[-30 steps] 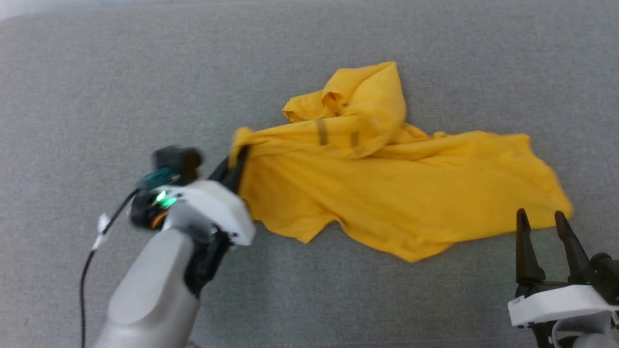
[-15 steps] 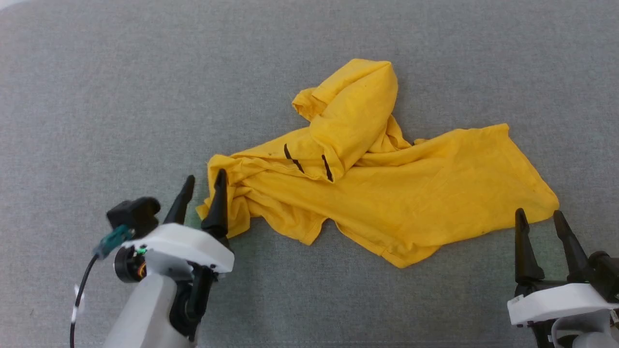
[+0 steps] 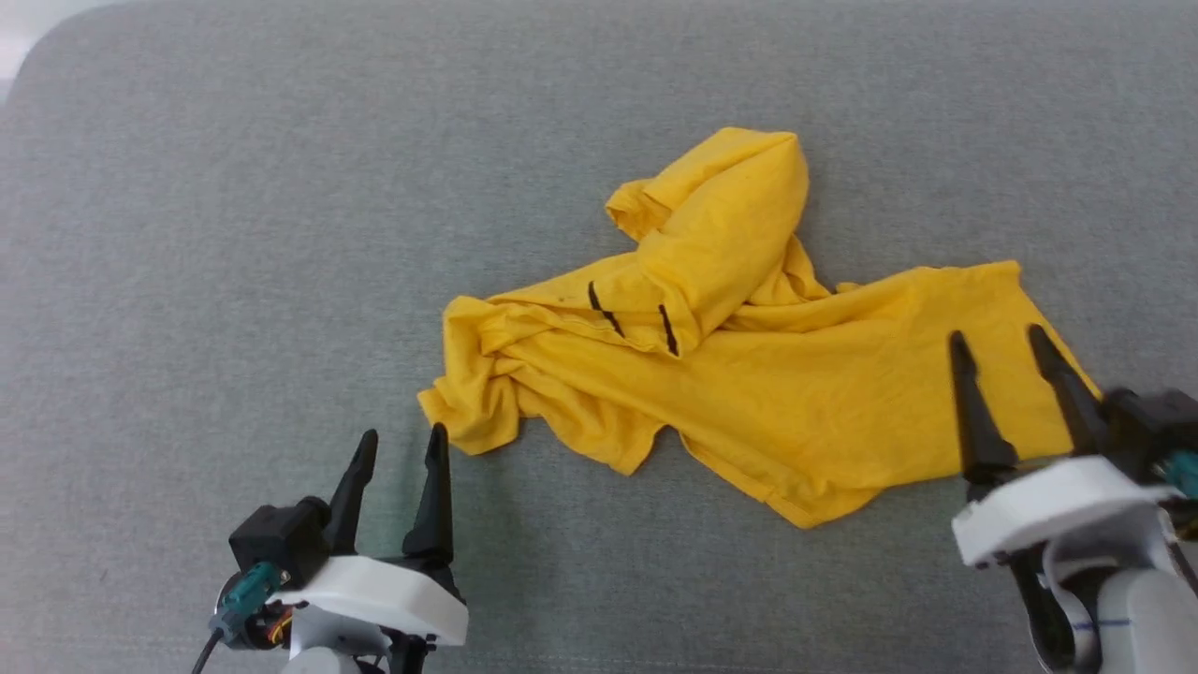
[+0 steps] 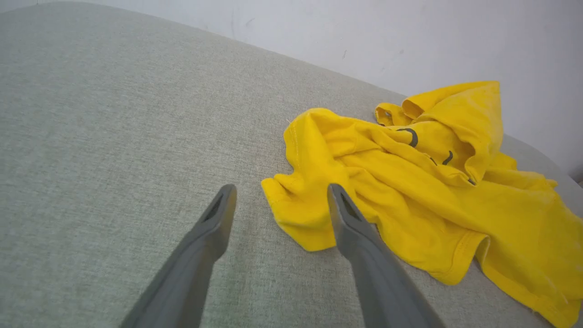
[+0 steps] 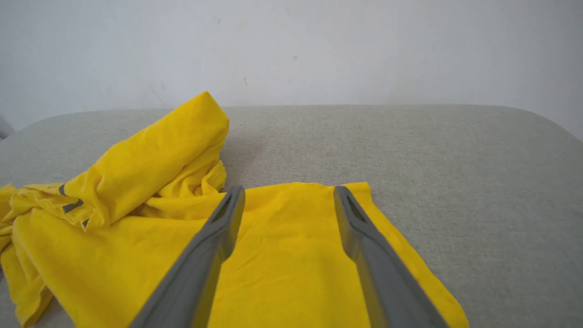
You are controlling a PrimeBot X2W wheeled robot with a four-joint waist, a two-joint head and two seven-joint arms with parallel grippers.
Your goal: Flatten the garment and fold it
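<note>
Soft, light, limp shirt, sure to sag. Best pinched at hem corners. Left pincer open, empty, beside bunched corner; right pincer open, empty, above flat part.

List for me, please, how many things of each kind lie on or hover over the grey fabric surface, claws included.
Mustard-yellow crumpled cotton T-shirt: 1
Dark two-fingered claws: 2 (left claw, right claw, both open)
Total: 3

L gripper agape, R gripper agape
</note>
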